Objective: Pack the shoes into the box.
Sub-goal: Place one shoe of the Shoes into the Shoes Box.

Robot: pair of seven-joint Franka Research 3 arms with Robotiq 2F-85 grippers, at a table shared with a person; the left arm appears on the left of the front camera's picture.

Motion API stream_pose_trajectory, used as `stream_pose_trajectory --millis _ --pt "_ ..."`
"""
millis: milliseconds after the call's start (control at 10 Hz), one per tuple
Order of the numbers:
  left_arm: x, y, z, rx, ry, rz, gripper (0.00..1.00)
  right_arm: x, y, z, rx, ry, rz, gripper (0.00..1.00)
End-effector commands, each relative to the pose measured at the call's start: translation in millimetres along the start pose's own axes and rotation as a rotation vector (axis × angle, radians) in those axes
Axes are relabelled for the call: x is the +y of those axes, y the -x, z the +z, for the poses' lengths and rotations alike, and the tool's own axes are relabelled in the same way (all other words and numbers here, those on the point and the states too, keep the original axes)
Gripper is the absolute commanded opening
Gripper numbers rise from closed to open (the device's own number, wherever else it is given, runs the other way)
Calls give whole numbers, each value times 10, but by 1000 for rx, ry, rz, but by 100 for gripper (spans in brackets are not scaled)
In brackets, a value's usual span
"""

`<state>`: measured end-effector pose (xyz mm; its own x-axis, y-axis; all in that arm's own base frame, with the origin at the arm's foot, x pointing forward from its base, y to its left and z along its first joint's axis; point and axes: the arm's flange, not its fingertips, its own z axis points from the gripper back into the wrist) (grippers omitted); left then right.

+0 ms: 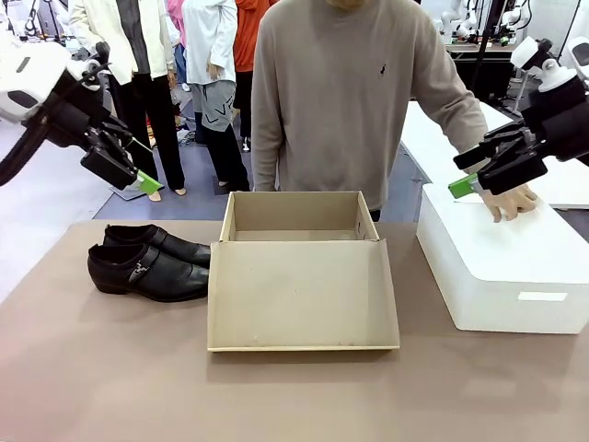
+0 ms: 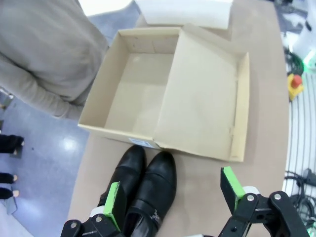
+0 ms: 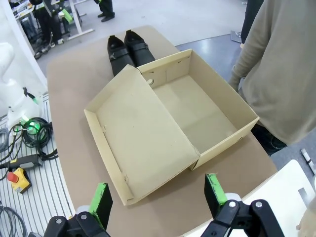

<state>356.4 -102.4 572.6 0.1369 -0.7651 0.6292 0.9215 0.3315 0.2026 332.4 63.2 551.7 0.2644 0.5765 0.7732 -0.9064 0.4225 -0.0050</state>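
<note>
Both my claws are up in the air with nothing in them. My left gripper (image 1: 129, 161) hangs off to the left of the box (image 1: 304, 295), above the shoes (image 1: 152, 262), fingers spread wide; my right gripper (image 1: 467, 173) hangs off to the box's right, fingers just as wide apart.

The box sits in the middle of the brown table (image 1: 294, 396), tan cardboard, lid flap folded flat toward my side and the tray part on the far side; the inside is bare cardboard.

The shoes are on the table right beside the box's left wall, side by side, glossy black, toes pointing at the box and just about reaching it; the buckle strap shows on the nearer one.

To the right of the box, a little apart, there's a larger white box (image 1: 497, 267); a person in a grey-beige sweater stands behind the tan box, one hand (image 1: 511, 201) resting on the white one, just beyond my right fingers in the front view.
</note>
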Motion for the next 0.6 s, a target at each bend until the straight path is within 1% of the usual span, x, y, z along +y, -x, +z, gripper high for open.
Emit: stream_pose_trajectory --millis 0,200,400,500 --pt "171 -49 105 121 60 -122 100 -48 -3 -14 -23 -14 26 100" --pt "337 -142 138 228 113 -231 100 -48 -3 -14 -23 -14 26 100" --pt "589 -205 133 381 143 -324 100 -48 -3 -14 -23 -14 26 100" --pt "723 -199 88 443 140 -333 100 -48 -3 -14 -23 -14 26 100"
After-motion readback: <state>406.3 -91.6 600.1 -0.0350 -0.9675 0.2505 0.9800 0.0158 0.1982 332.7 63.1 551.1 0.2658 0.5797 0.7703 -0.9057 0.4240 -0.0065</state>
